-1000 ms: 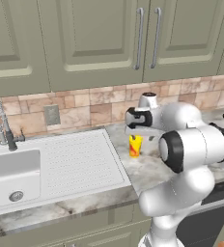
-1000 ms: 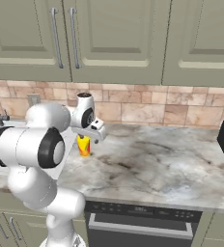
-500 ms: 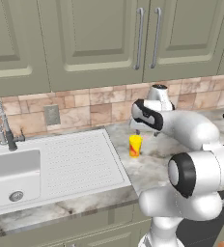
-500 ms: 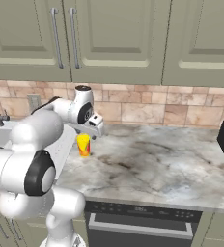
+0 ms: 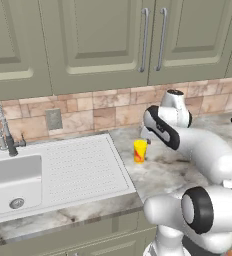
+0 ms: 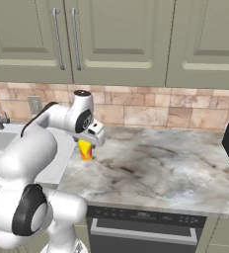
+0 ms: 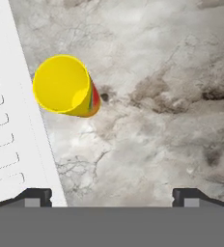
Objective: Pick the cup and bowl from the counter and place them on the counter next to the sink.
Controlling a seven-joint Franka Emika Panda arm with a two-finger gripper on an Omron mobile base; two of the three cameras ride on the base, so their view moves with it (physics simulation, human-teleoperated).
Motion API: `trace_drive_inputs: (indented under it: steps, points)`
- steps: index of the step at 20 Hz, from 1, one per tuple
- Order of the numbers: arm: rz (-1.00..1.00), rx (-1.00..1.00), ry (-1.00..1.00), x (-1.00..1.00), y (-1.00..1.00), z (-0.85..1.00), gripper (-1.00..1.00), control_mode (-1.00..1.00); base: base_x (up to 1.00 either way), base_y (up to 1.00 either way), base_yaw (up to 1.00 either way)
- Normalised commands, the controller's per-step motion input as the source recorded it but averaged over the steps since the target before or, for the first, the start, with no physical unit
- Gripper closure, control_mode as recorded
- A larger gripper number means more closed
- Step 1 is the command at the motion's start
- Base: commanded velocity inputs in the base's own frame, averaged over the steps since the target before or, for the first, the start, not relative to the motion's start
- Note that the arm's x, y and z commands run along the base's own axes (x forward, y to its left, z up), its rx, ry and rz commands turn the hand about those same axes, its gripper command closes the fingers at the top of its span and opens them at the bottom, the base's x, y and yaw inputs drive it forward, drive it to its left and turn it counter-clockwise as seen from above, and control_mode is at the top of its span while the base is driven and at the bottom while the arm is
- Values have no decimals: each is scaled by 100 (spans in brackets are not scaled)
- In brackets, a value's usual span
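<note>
Since the cup (image 5: pixel 140 150) stands upright on the counter (image 6: pixel 156 168) just beside the sink's (image 5: pixel 63 172) right edge, the claw (image 7: pixel 111 195), wide open and empty, should probably leave it alone and find the bowl.

Cup (image 5: pixel 140 150) upright on counter (image 5: pixel 173 172), just beside the right edge of the sink (image 5: pixel 63 170) drainboard, apart from it. Basin at sink's left end; faucet (image 5: pixel 4 131) behind it, by the wall. Gripper (image 7: pixel 112 195) above counter, right of cup.
</note>
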Motion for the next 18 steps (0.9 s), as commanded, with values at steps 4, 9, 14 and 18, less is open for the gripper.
trace_drive_inputs:
  steps: [4, 9, 14, 18]
  points:
    - [0, 0, 0, -58, -8, 0, -100, -100, 0, 0, 0]
    - [0, 0, 0, -55, -1, 15, -100, -100, 0, 0, 0]
    - [0, 0, 0, -51, 0, 35, -100, -100, 0, 0, 0]
    - [1, 0, 0, -57, 0, 36, -100, -100, 0, 0, 0]
